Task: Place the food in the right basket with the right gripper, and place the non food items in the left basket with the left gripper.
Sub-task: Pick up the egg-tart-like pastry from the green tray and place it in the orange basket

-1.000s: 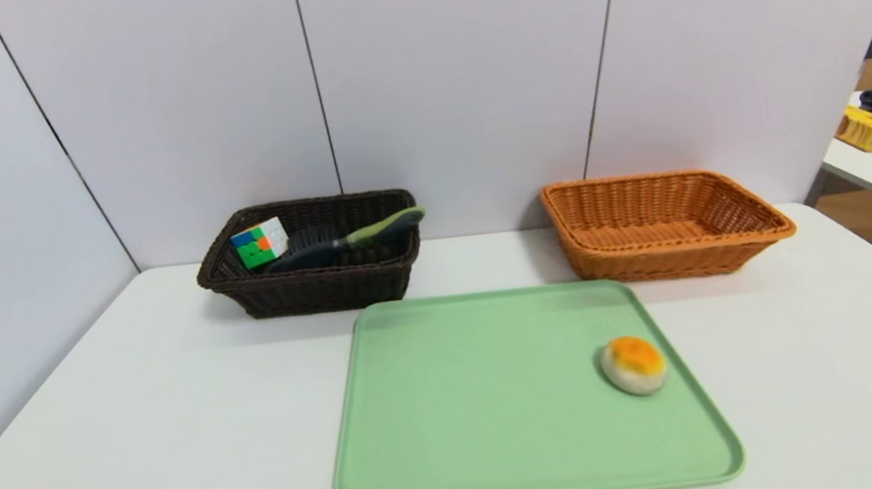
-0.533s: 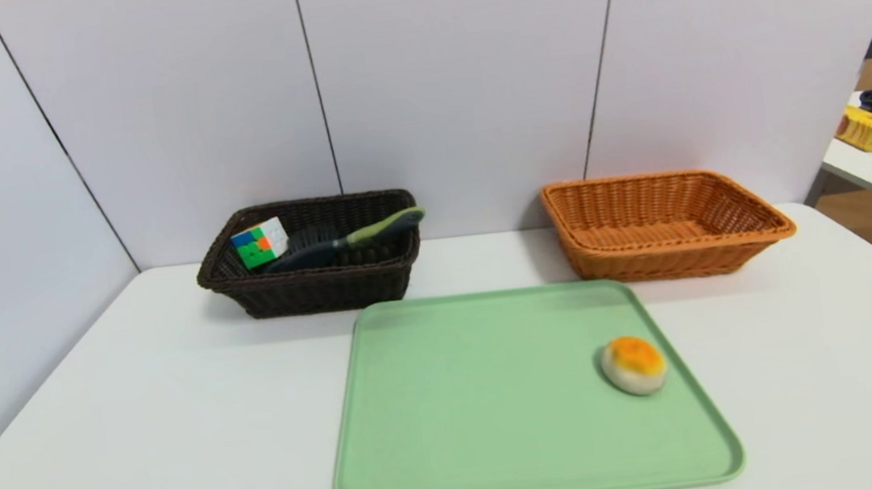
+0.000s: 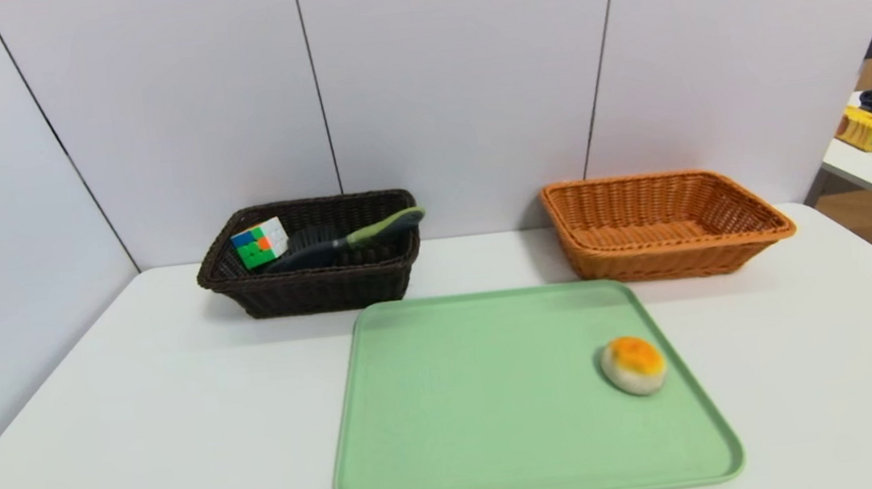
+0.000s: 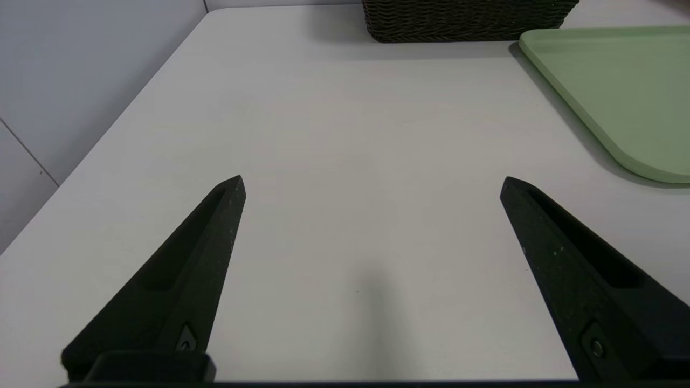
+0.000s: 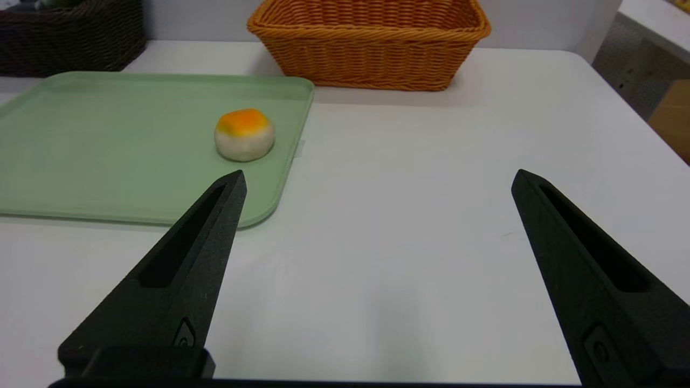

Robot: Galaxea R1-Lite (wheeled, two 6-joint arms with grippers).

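White table (image 3: 180, 433), smooth, before pale flat panels. Green tray (image 3: 485, 401), round-cornered, bearing one domed bun (image 3: 634, 366). Left basket (image 3: 320, 293), dark wicker: cube (image 3: 260, 243), bristle brush (image 3: 354, 239). Right basket (image 3: 672, 252), orange wicker, flared. Left gripper (image 4: 373, 180) and right gripper (image 5: 380, 175): over bare tabletop, fingers spread.

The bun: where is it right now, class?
In the head view, the bun sits on the green tray, near its right edge, on the robot's side of the orange-tan basket.
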